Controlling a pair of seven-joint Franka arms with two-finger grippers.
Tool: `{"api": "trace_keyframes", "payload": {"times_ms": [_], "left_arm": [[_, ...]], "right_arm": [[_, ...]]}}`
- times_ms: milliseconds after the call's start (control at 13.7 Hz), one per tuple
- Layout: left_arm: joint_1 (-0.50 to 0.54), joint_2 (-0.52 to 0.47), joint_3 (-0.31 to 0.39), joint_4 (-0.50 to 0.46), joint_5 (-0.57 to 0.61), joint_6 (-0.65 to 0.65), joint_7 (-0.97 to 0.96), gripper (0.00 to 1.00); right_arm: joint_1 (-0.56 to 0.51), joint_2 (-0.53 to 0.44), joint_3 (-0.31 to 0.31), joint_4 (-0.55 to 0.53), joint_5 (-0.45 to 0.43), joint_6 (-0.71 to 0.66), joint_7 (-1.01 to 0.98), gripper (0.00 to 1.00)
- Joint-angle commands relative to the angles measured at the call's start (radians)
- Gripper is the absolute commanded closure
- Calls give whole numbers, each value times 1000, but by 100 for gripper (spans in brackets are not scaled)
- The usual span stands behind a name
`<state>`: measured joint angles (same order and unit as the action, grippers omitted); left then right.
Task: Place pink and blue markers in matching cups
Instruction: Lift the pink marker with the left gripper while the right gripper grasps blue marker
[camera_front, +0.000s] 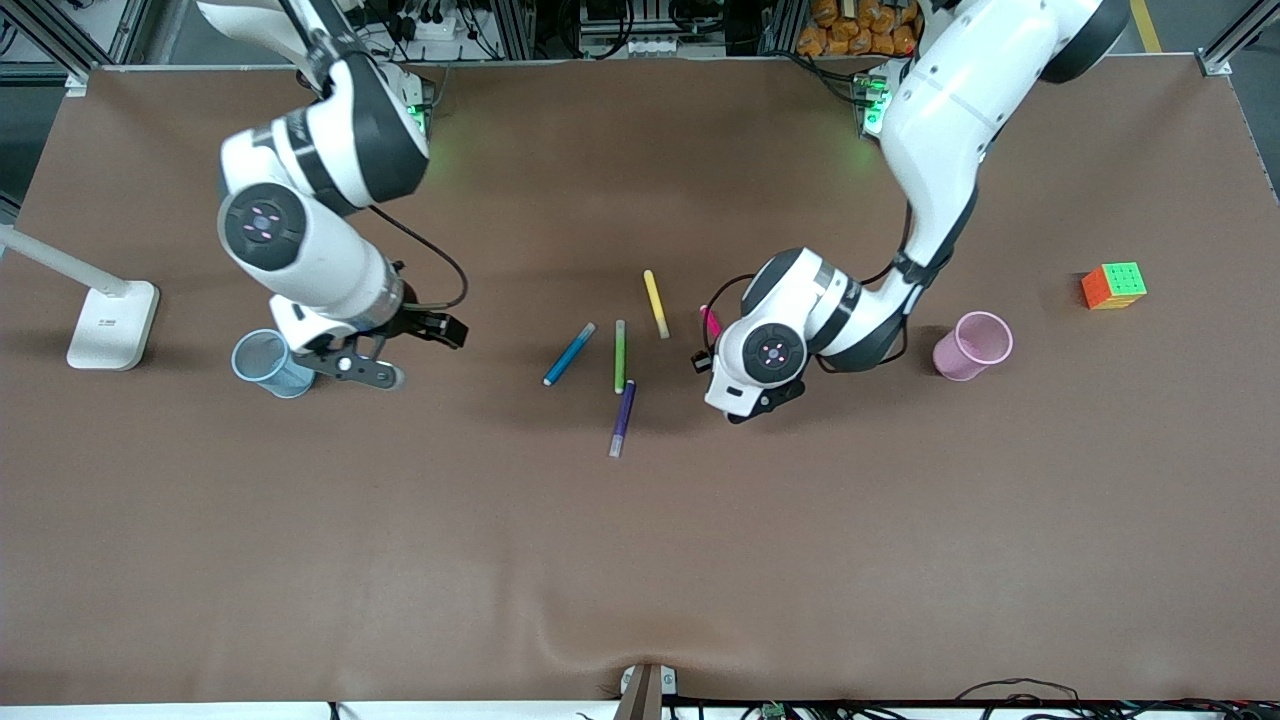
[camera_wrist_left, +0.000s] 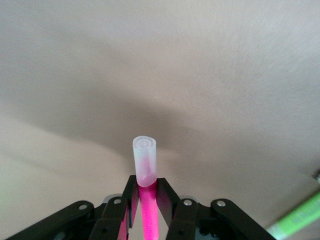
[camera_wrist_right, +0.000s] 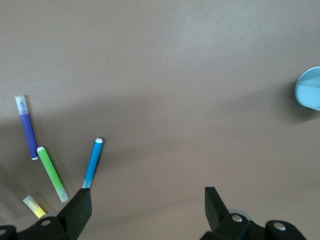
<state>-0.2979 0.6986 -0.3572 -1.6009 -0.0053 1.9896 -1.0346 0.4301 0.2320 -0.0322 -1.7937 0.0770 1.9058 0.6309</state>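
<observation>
The left gripper is closed on the pink marker, its black fingers pressing the magenta barrel from both sides. The marker's pale translucent cap sticks out past the fingertips. From the front camera only a short pink length shows beside the left arm's wrist, over the table between the yellow marker and the pink cup. The pink cup stands upright toward the left arm's end of the table, well apart from the gripper.

The right gripper is wide open and holds nothing; its fingers stand far apart. It hangs over bare table just beside the blue cup, which stands upright toward the right arm's end.

The blue marker lies flat on the table, slanted, between the right gripper and the green marker, untouched. The green marker lies just beside it, and the purple marker lies nearer the front camera, its upper end close to the green one's lower end. The yellow marker lies farther from the camera than these.

A multicoloured puzzle cube sits at the left arm's end of the table. A white lamp base sits at the right arm's end.
</observation>
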Motion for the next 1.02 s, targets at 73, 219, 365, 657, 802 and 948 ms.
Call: {"api": "trace_keyframes", "payload": {"times_ms": [73, 219, 365, 657, 802, 948], "left_arm": [[57, -148, 0, -27, 16, -121, -10, 100], [74, -189, 1, -25, 18, -144, -12, 100], [78, -215, 4, -15, 22, -147, -13, 100], [111, -226, 4, 84, 53, -225, 20, 100], [120, -235, 4, 116, 106, -250, 30, 100], [123, -261, 4, 119, 171, -261, 53, 100]], "right_arm": [[47, 47, -6, -1, -8, 54, 78, 0], [73, 85, -6, -1, -8, 96, 130, 0], [113, 116, -6, -1, -8, 133, 188, 0], [189, 177, -8, -1, -8, 163, 285, 0], [210, 204, -6, -12, -8, 168, 328, 0], [237, 233, -6, -13, -8, 205, 343, 0]]}}
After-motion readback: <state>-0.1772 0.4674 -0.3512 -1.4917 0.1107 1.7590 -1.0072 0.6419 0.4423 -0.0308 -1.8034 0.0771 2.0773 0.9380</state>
